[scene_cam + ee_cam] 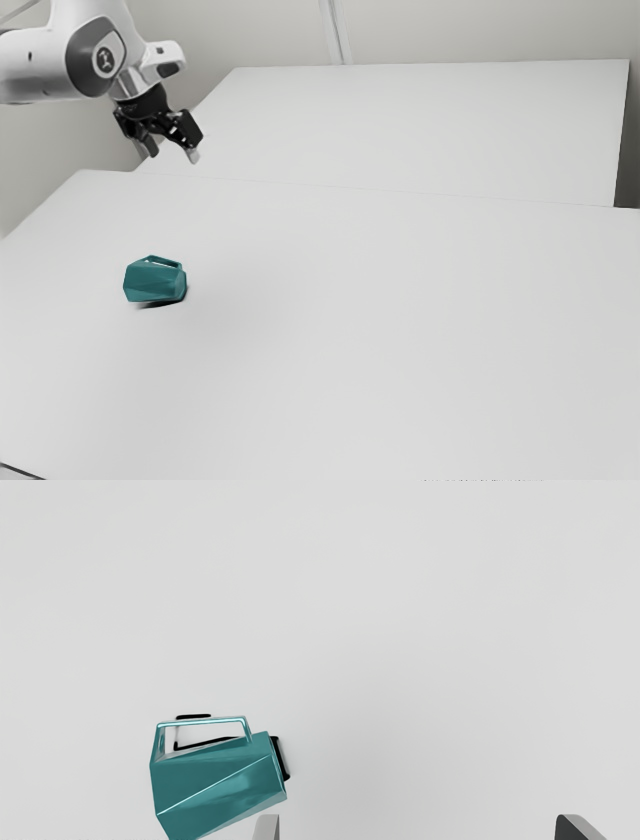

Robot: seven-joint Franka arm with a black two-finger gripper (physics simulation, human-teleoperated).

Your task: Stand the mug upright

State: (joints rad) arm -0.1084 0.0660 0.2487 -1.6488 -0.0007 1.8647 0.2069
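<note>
Lying mug: the teal mug (155, 280) is down on its side on the counter (400, 350), toward the exterior view's left, near the left edge and short of the far-left corner. It is not upright.
Mug's long axis: roughly crosswise in the exterior view; in the wrist view it runs more along the line joining the fingertips than across it, at a slight slant. Which end is the mouth I cannot tell.
Handle: the angular handle (200, 721) is raised off the counter, on the mug's far side in the exterior view.
End effector from mug: the end effector (172, 153) hangs above the counter with its fingers wide apart and holds nothing. The mug lies below it and toward the exterior camera, outside the gap, past one fingertip (267, 825).
Coming move: likely sideways to centre over the mug, then down, with a turn of the wrist if the body is to be gripped across. Coming straight down would probably miss; a finger could catch the handle, or a poor grip might let the mug roll.
Far side: beyond the counter's far edge stands a pale panel (420, 125), with the wall (480, 30) behind.
</note>
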